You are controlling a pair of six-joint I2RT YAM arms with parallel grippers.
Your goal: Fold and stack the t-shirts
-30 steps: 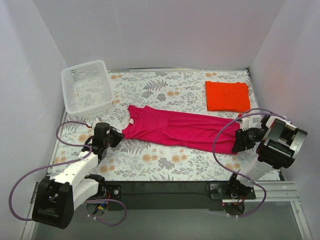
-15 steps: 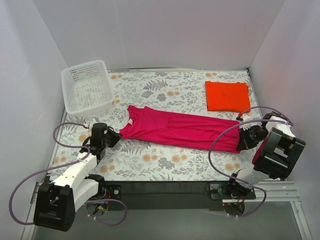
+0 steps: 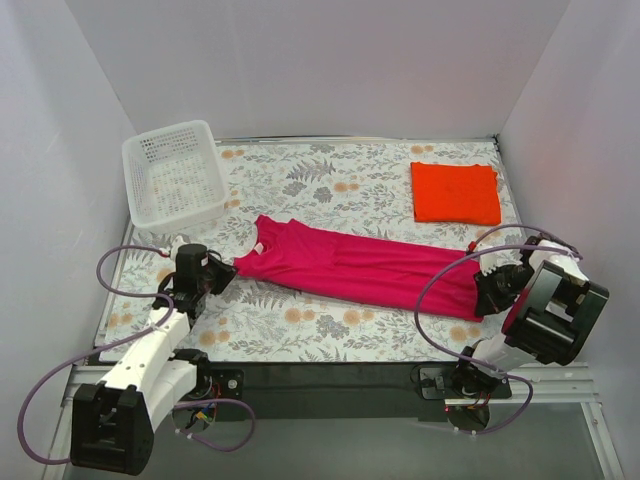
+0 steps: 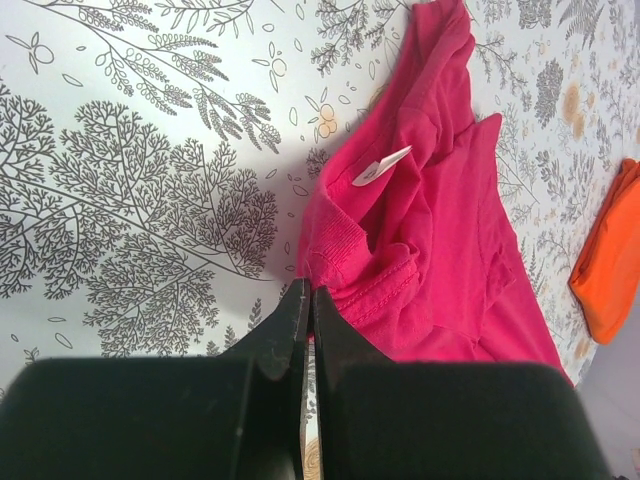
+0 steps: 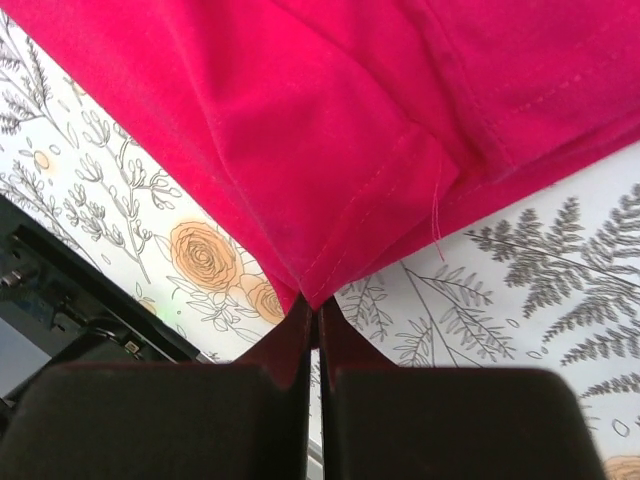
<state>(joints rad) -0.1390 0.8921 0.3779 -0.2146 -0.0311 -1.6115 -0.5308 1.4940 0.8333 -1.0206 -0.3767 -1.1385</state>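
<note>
The magenta-pink t-shirt (image 3: 360,265) lies stretched in a long narrow band across the floral cloth, collar end at the left, hem end at the right. My left gripper (image 3: 228,272) is shut on its collar edge (image 4: 335,260), where a white label shows. My right gripper (image 3: 484,290) is shut on a hem corner (image 5: 315,290). The shirt (image 5: 380,130) fills the top of the right wrist view. The orange-red t-shirt (image 3: 455,192) lies folded in a rectangle at the back right; its edge shows in the left wrist view (image 4: 605,270).
A white perforated basket (image 3: 175,175) stands at the back left. White walls enclose the table on three sides. The black front edge of the table (image 3: 330,375) runs just behind the arm bases. Purple cables loop off both arms.
Both grippers have moved outward, the left one left, the right one right and a little toward the front. The magenta-pink shirt is pulled longer and tauter between them.
</note>
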